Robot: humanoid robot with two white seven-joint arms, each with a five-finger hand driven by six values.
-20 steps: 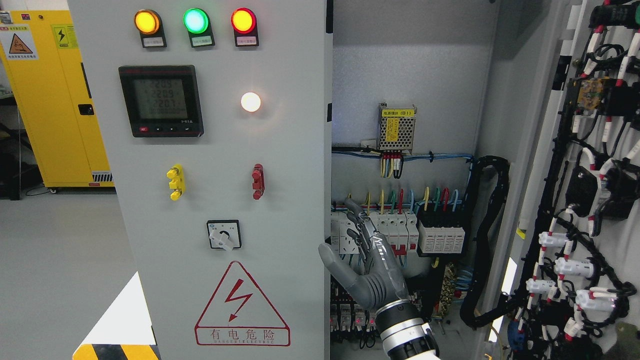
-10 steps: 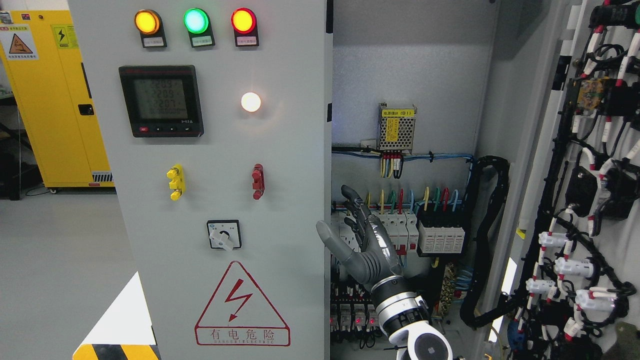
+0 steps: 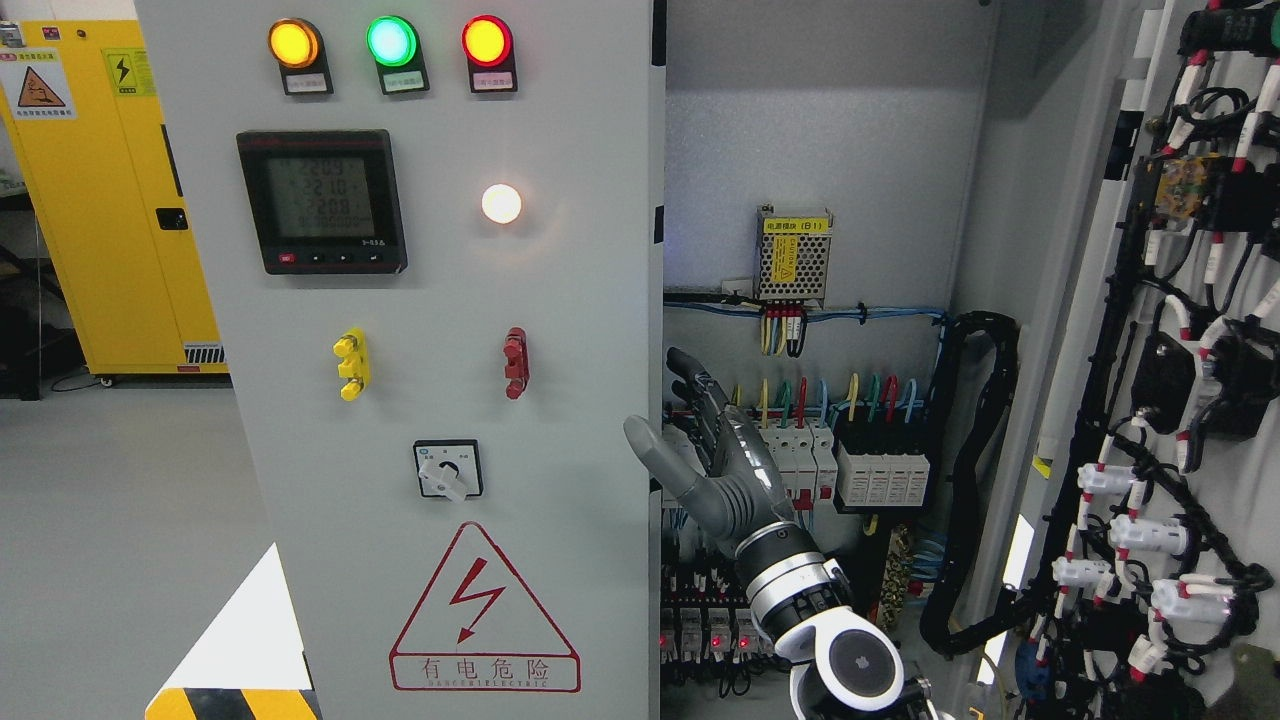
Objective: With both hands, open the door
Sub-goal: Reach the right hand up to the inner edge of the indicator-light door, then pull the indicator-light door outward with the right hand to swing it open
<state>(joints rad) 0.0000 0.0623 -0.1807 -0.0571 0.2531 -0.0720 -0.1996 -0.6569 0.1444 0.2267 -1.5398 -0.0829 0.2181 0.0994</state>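
The right hand (image 3: 722, 470) reaches up from the bottom edge, right of the middle, its arm (image 3: 850, 665) ending in a white joint with a grey round cap. Its fingers (image 3: 700, 395) are spread and straight, pointing toward 11 o'clock, and they hold nothing. The thumb (image 3: 655, 458) sticks out toward 10 o'clock and lies over the right edge of the left door (image 3: 560, 300); whether it touches that edge cannot be told. The rest of the hand sits in the opening just beside the edge, in front of a row of breakers (image 3: 800, 460).

The left door fills the left half of the picture and faces the camera. At its 12 o'clock are three lamps, amber (image 3: 294, 43), green (image 3: 391, 41) and red (image 3: 486, 41). Below them is a black meter (image 3: 322, 201), with a lit white lamp (image 3: 501, 203) at the meter's 3 o'clock. Lower down are a yellow handle (image 3: 351, 364) and a red handle (image 3: 515, 362), then a rotary switch (image 3: 447, 470) and a red warning triangle (image 3: 484, 610).

The right door (image 3: 1170, 400) is swung wide open at 3 o'clock, showing its inner side with black wiring and white connectors. Between the two doors the cabinet interior (image 3: 820, 120) is open to view, with a small power supply (image 3: 793, 255) bearing a yellow label and coloured wires running down to the breakers.

A yellow cabinet (image 3: 110, 200) stands on the floor (image 3: 120, 520) behind the left door at 9 o'clock.
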